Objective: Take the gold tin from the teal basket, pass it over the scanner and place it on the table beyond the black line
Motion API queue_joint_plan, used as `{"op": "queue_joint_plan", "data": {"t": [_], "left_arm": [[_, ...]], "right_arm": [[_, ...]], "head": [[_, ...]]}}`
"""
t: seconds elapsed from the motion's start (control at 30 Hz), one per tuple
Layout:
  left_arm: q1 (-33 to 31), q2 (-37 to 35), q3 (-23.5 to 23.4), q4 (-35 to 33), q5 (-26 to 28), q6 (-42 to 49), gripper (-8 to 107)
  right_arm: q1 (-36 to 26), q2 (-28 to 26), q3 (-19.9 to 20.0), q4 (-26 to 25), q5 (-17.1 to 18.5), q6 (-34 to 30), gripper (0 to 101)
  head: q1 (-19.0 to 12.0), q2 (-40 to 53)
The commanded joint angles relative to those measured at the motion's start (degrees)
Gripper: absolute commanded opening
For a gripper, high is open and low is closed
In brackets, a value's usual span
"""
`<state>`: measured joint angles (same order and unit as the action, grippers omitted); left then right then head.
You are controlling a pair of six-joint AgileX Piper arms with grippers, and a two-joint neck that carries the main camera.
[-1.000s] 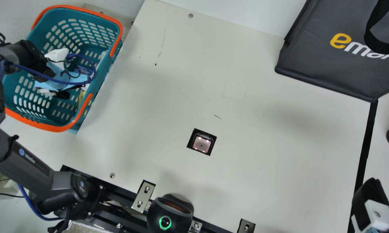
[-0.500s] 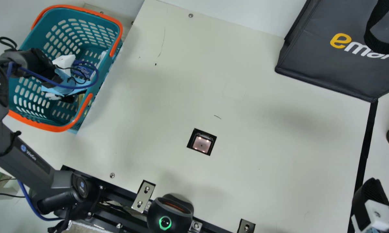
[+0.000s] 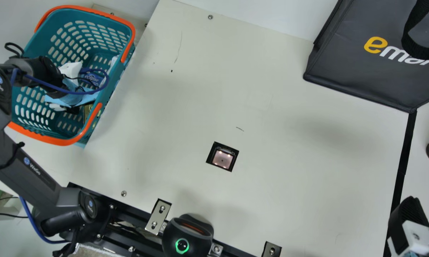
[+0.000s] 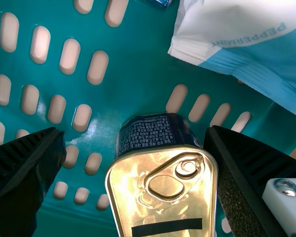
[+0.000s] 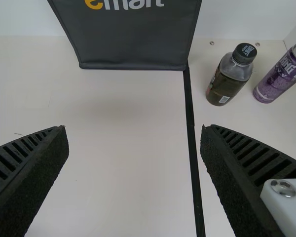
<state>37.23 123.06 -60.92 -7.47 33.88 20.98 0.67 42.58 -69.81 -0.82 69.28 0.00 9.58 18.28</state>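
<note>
My left gripper (image 3: 53, 75) is down inside the teal basket (image 3: 66, 123), its fingertips hidden there. In the left wrist view this gripper (image 4: 134, 130) stands open above the gold tin (image 4: 165, 180), which lies nearer one finger, a wide gap separating it from the other. The tin has a pull-ring lid with a black strip and dark printed sides. A square scanner window (image 3: 222, 159) is set in the table. Over by the black line (image 3: 401, 167) is my right gripper (image 3: 409, 214); the right wrist view has that gripper (image 5: 134, 129) open and holding nothing.
A white and blue packet (image 4: 246, 44) shares the basket with other packs. The dark bag (image 3: 364, 67) stands at the table's far side. Beyond the black line are a bottle (image 5: 230, 75) and a purple can (image 5: 282, 74).
The left arm has shifted right and slightly toward the table's near side over the basket, slowing in the latest half second. My right gripper has kept still.
</note>
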Motion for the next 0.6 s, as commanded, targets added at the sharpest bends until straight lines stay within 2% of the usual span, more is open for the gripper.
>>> {"op": "queue_joint_plan", "data": {"t": [0.0,0.2,0.57], "left_arm": [[0.0,0.1,0.0,-0.3,0.6,-0.3,90],[-0.6,0.0,0.3,-1.9,2.4,-1.3,90],[-0.7,0.2,0.5,-3.3,1.7,-2.0,17]], "right_arm": [[0.0,0.0,0.0,0.0,0.0,0.0,95],[0.0,0.0,0.0,0.0,0.0,0.0,95],[0.0,0.0,0.0,0.0,0.0,0.0,95]], "head": [[-1.7,0.1],[-1.7,0.1],[-1.7,0.1]]}}
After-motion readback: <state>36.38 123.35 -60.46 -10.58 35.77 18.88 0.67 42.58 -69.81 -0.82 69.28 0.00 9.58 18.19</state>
